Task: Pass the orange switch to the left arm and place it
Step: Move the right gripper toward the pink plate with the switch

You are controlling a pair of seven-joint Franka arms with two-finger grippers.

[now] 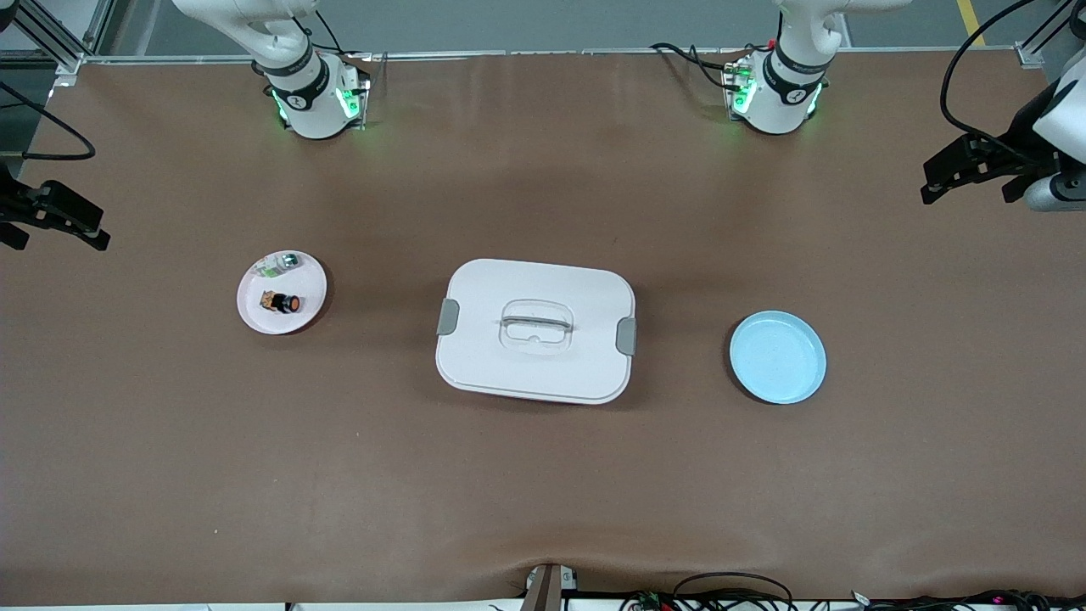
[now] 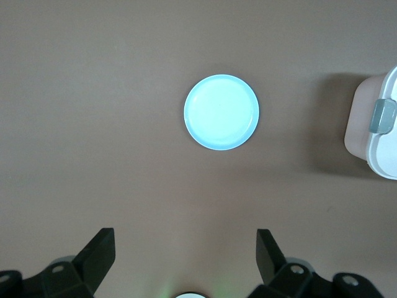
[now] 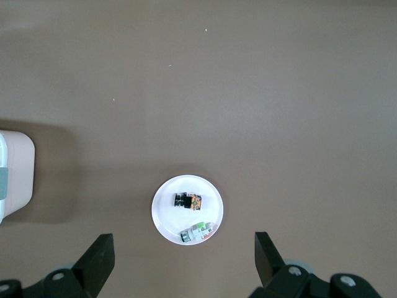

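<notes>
Brown table carrying box mid-way, orange switch lying on white plate beside green-and-silver piece, wrist views showing left gripper spread empty over blue plate, right gripper spread empty over white plate.

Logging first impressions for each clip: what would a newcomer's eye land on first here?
The big white box with grey side latches sits mid-table between two plates. The white plate toward the right arm's end carries the tiny orange switch and a small green-and-silver piece; the light blue plate toward the left arm's end is bare. Both arms wait high, the right gripper over the white plate and the left gripper over the blue one, jaws open.
</notes>
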